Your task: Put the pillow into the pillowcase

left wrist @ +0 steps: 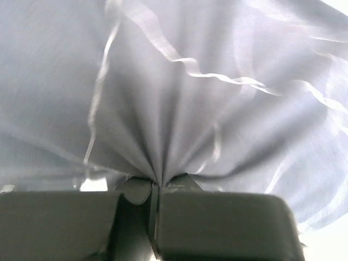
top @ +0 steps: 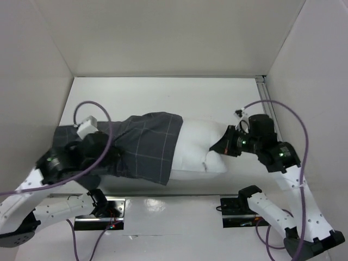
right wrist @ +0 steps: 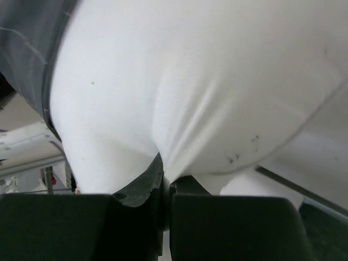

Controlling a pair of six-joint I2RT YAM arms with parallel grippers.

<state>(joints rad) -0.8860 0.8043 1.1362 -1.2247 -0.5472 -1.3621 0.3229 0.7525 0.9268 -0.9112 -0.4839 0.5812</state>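
The plump white rectangular pillow [top: 202, 155] is smooth, matt cloth with a few dark specks. The dark grey grid-lined pillowcase [top: 147, 147] is thin, soft, finely creased fabric. The white surface [top: 179, 100] looks smooth and faintly glossy.

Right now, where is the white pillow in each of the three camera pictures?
Top external: the pillow lies right of centre, its left end covered by the pillowcase.
Left wrist: not in it; only pillowcase cloth shows.
Right wrist: the pillow fills most of the picture, pinched by the right gripper.
Shared landmark: the pillowcase, also at the right wrist view's upper left.
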